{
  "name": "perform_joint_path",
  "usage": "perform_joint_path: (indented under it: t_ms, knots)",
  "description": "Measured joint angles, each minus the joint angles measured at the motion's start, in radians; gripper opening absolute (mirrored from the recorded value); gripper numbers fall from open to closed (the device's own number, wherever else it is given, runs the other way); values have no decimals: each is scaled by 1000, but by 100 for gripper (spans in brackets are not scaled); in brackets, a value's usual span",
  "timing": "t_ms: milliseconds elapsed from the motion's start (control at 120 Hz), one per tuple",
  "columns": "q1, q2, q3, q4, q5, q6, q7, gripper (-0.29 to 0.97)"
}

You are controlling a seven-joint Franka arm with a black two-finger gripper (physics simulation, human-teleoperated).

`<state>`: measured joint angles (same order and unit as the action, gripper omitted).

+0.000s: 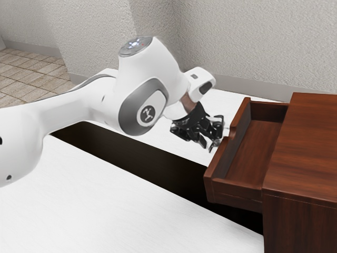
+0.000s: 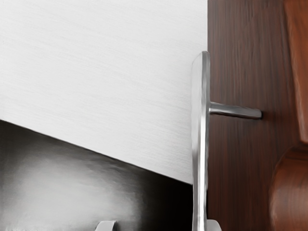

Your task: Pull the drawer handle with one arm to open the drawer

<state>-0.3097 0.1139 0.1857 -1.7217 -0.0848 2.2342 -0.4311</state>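
— Where do we see the drawer [image 1: 253,142]?
— It juts well out of the brown cabinet [image 1: 305,158] at the exterior view's right. Its open end points toward that view's left, at the arm [image 1: 142,100].
— And the handle [image 2: 199,144]?
— It is a slim metal bar on the drawer's front. It lies parallel to the wood and is held off it by a short post [image 2: 236,111]. In the wrist view its long axis runs from top to bottom.
— How is the arm posed?
— It reaches in over the white table [image 1: 131,211], with its big joint raised and its wrist bent down toward the drawer front.
— And the gripper [image 1: 215,134]?
— We see it spread. One fingertip [image 2: 106,225] stands well apart from the bar and the other is right behind the bar. We'd call that hooked, not a two-sided grasp.
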Motion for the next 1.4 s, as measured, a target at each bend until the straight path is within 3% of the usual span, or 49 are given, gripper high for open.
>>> perform_joint_path:
  t_ms: [917,1400]
  knots:
    - [100,-97,-6,-111,63,19,-66,13]
    - [86,-90,2,-114,63,28,-85,21]
